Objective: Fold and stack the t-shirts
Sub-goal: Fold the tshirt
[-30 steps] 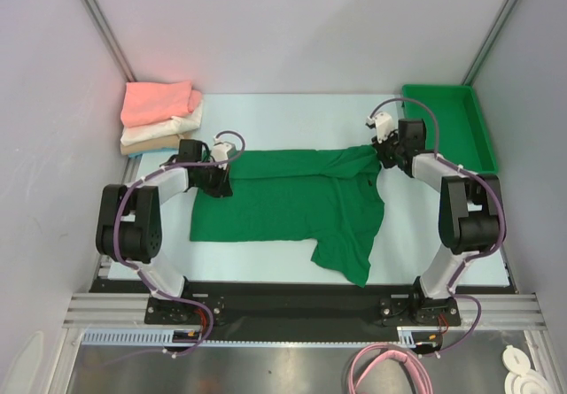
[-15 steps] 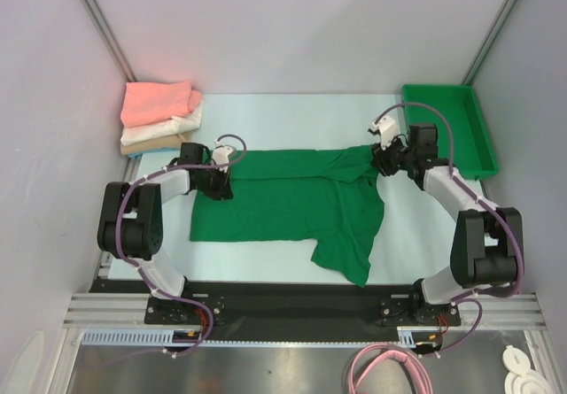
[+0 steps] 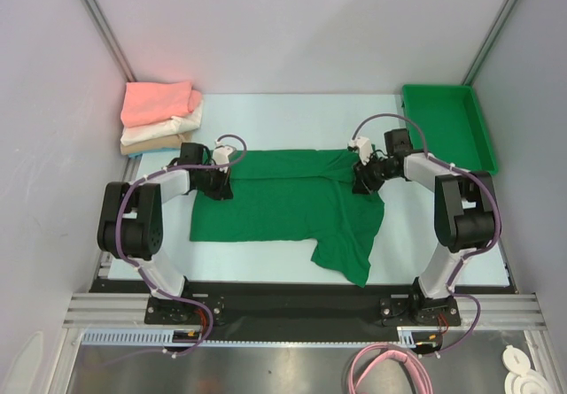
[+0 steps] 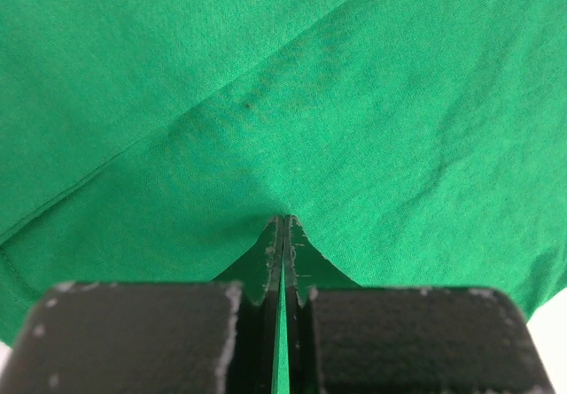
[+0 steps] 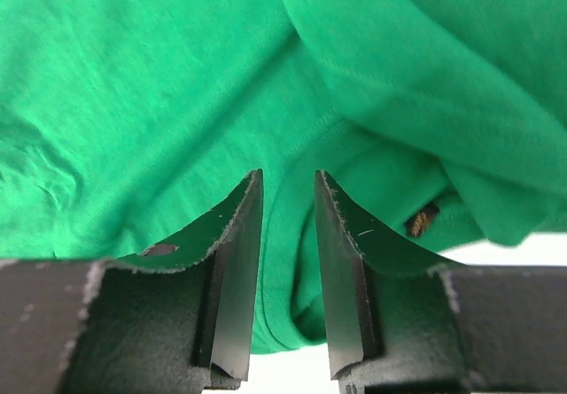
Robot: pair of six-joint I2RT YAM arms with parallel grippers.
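- A pale blue table fills a booth enclosed by plain grey walls, with a metal frame post slanting up the corner.
- A dark green t-shirt lies spread across the middle of the table between the two arms. Its right side is rumpled and folded over, and one flap reaches toward the near edge.
- The left gripper is pressed to the shirt's upper left edge. Its jaws are together, resting on the green cloth.
- The right gripper hovers low over the shirt's upper right corner. Its jaws are parted, with cloth showing through the gap and nothing gripped.
- In the far left corner sits a stack of folded shirts: salmon pink on top, white below it, tan at the bottom.
- A green bin sits at the far right of the table.
- A pink cable coils on the metal floor in front of the black base rail.
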